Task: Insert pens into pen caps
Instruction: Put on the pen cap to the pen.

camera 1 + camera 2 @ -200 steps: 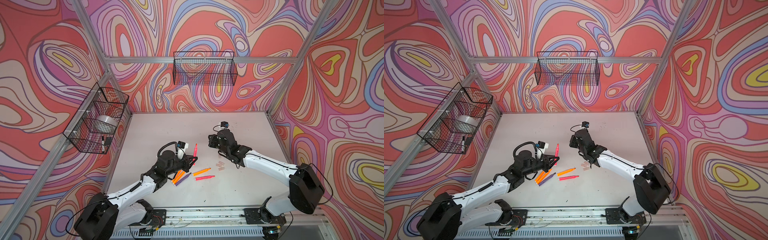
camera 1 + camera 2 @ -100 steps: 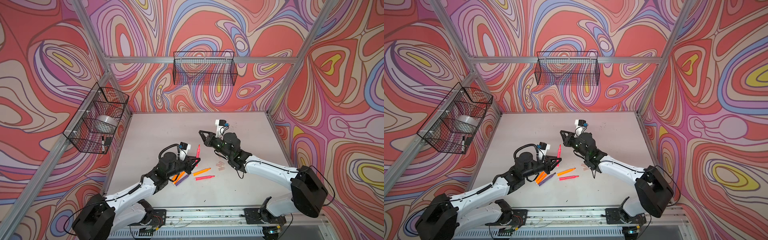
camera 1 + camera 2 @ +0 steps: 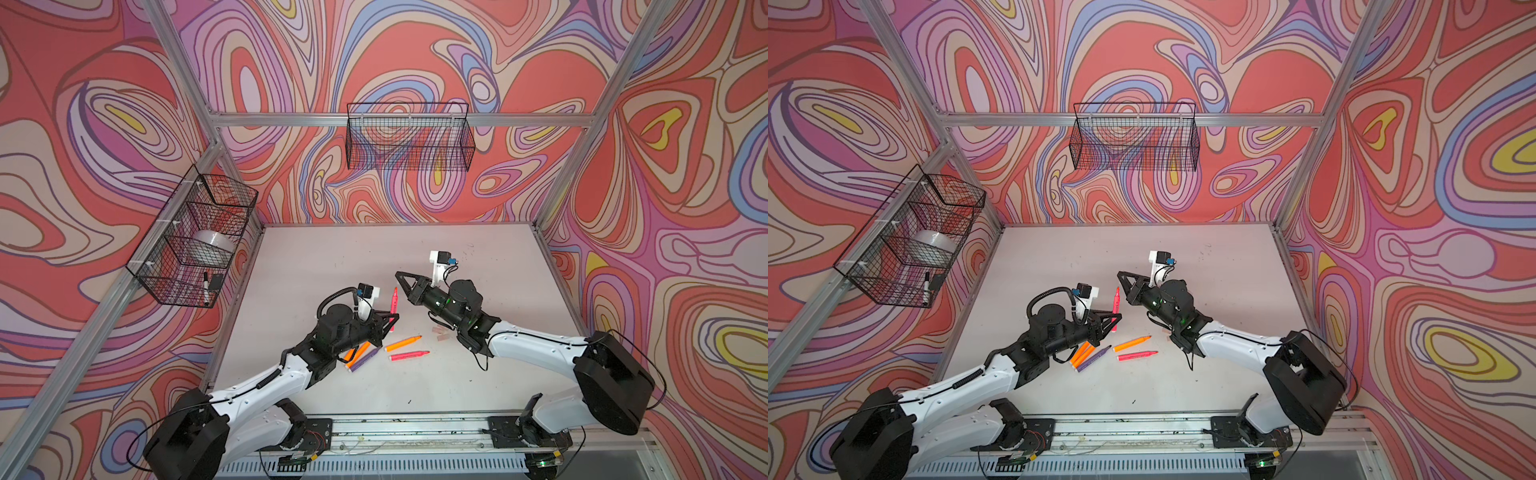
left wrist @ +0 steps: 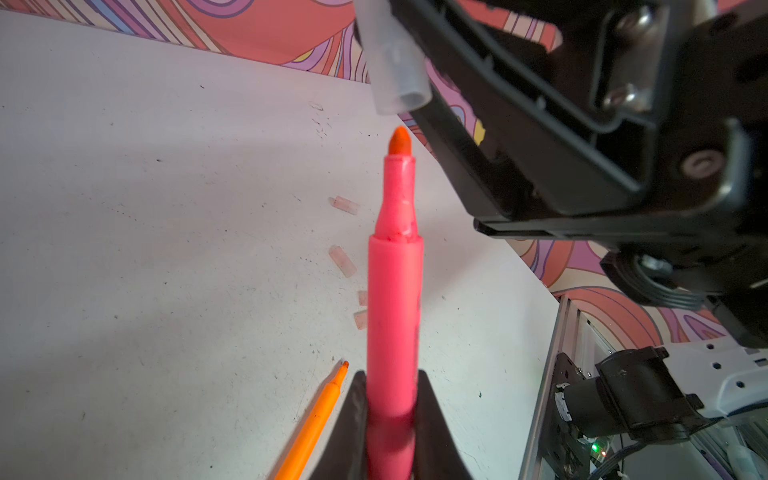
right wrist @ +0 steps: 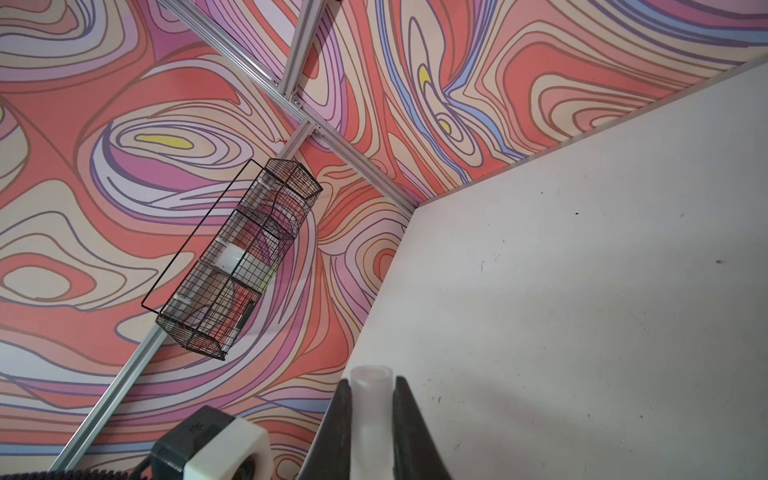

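Walls [image 3: 415,50]: marbled swirls of coral red, pink, lilac, cream and blue, with yellow patches, outlined in dark brown.
Table top [image 3: 332,257]: pale grey-white, flecked with small dark specks.
Frame rails [image 3: 374,119]: plain silver.
Wire baskets [image 3: 409,137]: black mesh.
Roll [image 3: 210,241]: silvery white.
Marker [image 3: 205,284]: white with a black cap.
Held pen [image 4: 395,291]: hot pink barrel, orange-red tip.
Held cap [image 4: 395,66]: translucent, whitish.
Loose caps [image 4: 343,261]: translucent, faintly pink.
On the table, also: neon orange pens [image 3: 402,343], hot pink pen [image 3: 409,355], purple pen [image 3: 365,359].
Arms [image 3: 266,386]: white shells, black joints.
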Available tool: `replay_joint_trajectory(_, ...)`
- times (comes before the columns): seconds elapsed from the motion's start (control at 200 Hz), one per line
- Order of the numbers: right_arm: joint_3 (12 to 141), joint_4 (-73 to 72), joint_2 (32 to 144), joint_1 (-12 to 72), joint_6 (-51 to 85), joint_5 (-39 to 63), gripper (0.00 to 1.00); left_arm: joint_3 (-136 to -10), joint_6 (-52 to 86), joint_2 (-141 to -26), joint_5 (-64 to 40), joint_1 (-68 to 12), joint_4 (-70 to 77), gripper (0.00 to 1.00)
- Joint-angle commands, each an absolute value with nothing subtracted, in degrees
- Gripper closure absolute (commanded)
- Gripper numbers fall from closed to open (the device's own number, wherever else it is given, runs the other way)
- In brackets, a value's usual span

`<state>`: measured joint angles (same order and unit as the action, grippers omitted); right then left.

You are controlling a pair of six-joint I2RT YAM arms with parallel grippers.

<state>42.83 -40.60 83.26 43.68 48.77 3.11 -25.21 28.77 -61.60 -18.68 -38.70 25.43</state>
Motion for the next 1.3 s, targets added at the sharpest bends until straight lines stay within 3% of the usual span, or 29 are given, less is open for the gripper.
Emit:
replay_joint_trajectory(0.0, 42.02, -43.86, 84.01, 44.12, 49.26, 4.11, 1.00, -26.54, 29.30, -60.81, -17.83, -38.85, 25.01, 1.00)
replay_joint_trajectory(0.946, 38.34, -48.55, 86.56, 46.62, 49.67, 3.87, 1.00, -25.63, 31.75, -62.23, -15.79, -38.85, 26.70, 1.00)
replay_joint_trajectory(1.297, 31.96, -58.95, 87.84, 47.54, 48.27, 6.43, 1.00, -24.08, 35.60, -62.57, -18.45, -37.06, 31.59, 1.00)
